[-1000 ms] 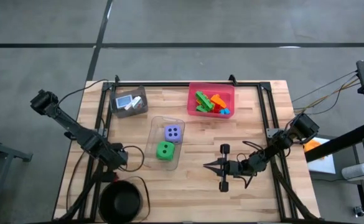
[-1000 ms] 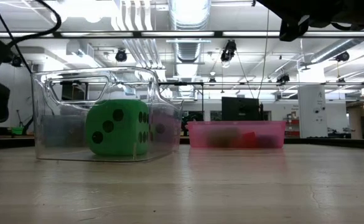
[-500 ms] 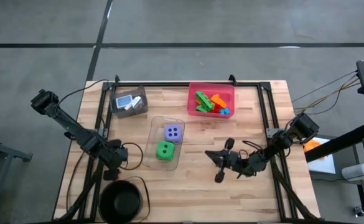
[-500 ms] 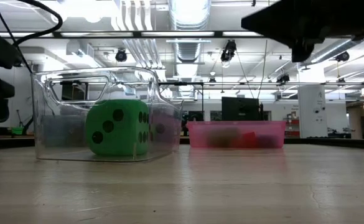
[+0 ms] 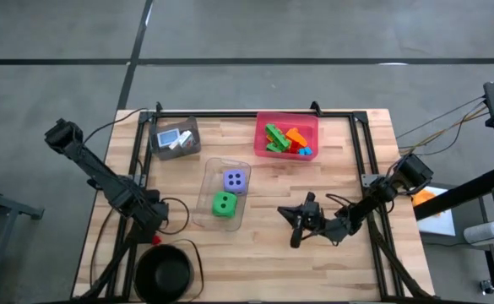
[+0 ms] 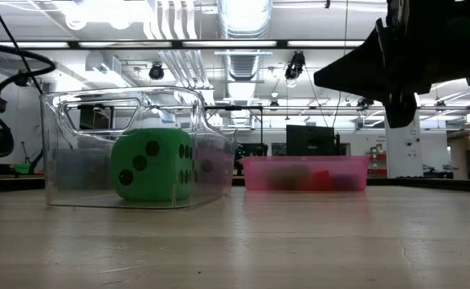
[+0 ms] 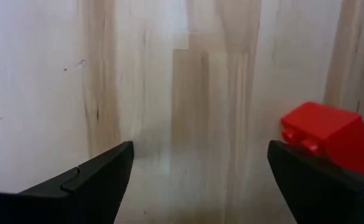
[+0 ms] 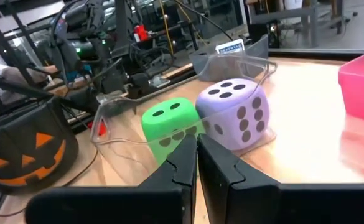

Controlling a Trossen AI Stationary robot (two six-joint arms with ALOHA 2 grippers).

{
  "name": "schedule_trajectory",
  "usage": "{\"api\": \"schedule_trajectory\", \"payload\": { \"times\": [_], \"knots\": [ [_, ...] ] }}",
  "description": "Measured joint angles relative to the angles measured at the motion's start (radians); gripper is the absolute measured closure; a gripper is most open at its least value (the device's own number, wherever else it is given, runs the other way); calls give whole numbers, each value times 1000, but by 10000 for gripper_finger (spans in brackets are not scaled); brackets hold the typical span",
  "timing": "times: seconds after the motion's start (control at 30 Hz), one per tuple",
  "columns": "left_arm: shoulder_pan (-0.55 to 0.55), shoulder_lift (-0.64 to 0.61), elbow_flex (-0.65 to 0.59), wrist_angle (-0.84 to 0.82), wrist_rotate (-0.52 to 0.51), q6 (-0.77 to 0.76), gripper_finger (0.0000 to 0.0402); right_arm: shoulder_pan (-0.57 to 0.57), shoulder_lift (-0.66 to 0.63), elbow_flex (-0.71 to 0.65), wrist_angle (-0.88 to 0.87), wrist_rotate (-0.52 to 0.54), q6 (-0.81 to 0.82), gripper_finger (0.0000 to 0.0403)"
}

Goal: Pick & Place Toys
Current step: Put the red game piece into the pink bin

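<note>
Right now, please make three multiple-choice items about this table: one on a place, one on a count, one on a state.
1. Where is the green die?
A. pink bin
B. clear bin
C. grey bin

2. How many dice lie in the clear bin?
A. one
B. two
C. four

3. How is the right pincer?
A. shut, empty
B. wide open
C. holding a brick

Answers:
1 B, it sits inside the clear walls.
2 B, the green die and the purple die.
3 A, its fingers meet with nothing between them.
</note>
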Motion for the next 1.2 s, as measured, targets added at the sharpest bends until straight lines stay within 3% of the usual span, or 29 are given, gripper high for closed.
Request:
{"api": "schedule_trajectory", "payload": {
  "times": [0.17, 0.5, 0.77, 0.9, 1.2],
  "knots": [
    [0, -3, -5, 6, 8, -52, 26, 0, 0, 0, 0, 0, 10, 385],
    [1, -1, 106, -38, 15, -88, 26, -2, 0, 0, 1, -52, 18, 385],
    [-5, -1, 106, -25, 52, -126, 26, -2, 0, 0, 0, -64, 18, 385],
    [-34, 3, 82, 73, 94, -126, 26, -2, 0, 0, 0, -65, 18, 385],
    [-48, 115, 40, 102, 125, -133, 27, -2, 0, 0, -9, -80, 18, 385]
  ]
}}
